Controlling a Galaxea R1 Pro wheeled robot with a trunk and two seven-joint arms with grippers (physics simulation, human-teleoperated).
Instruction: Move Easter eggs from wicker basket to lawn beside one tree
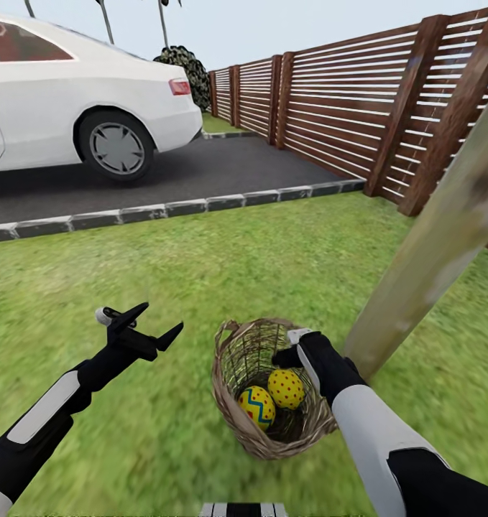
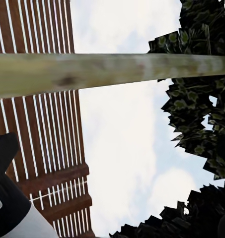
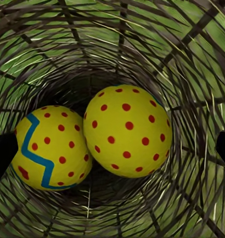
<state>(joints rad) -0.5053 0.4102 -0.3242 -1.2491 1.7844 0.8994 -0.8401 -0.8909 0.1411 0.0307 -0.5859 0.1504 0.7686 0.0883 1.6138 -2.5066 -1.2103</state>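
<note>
we find the right gripper (image 1: 290, 348) bent down into the wicker basket (image 1: 233, 402) on the lawn (image 1: 200, 266), fingers spread wide and empty above two easter eggs (image 3: 127, 130). the left gripper (image 1: 154, 323) is raised over grass, fingers apart, empty. beyond stands the tree (image 1: 430, 251).

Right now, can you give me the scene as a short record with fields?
eggs seen: two Easter eggs, touching, inside the wicker basket
third egg: cannot tell
basket place: on the lawn, beside the tree
right gripper: open, reaching into the basket over the eggs
left gripper: open, empty, above the grass
background: white car, brown fence
</note>
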